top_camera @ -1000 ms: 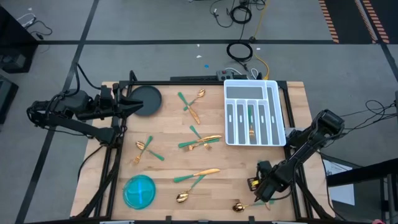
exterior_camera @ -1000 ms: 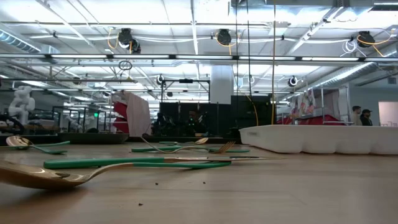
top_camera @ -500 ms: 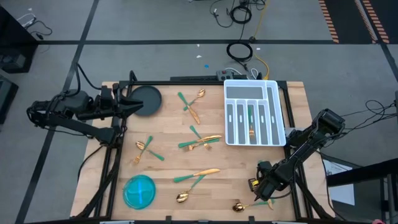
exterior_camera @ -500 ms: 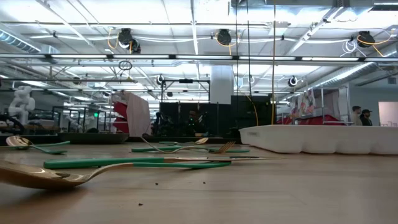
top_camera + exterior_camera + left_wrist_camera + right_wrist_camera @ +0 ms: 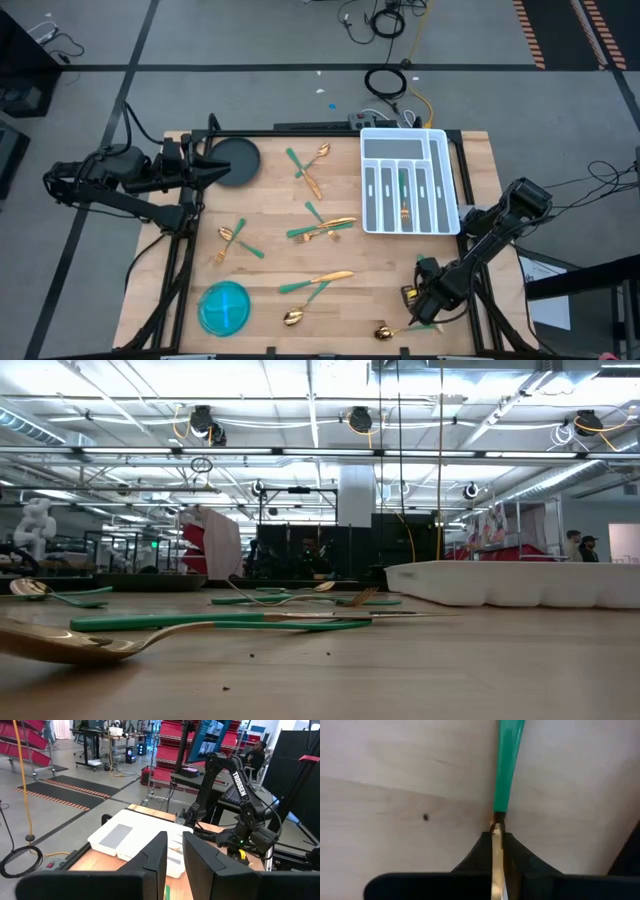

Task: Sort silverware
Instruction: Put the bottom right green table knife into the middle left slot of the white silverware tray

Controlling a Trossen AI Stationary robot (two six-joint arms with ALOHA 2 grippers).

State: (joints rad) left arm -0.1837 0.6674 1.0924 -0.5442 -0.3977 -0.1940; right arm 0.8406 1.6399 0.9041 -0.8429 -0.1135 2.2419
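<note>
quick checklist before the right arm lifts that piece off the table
1. Right gripper shut on the piece: ok; the wrist view shows the gold neck pinched between its fingers.
2. Grip position: not ok; it sits on the thin neck near the teal handle, so the piece may pivot.
3. Piece free of other silverware: not ok; a spoon touches it in the high view.
4. White tray reachable: ok; it lies further along the right side, a fork already in one slot.
5. Free matching slot: cannot tell.
6. Left gripper clear of the route: ok; it waits at the far left by the dark plate.
</note>
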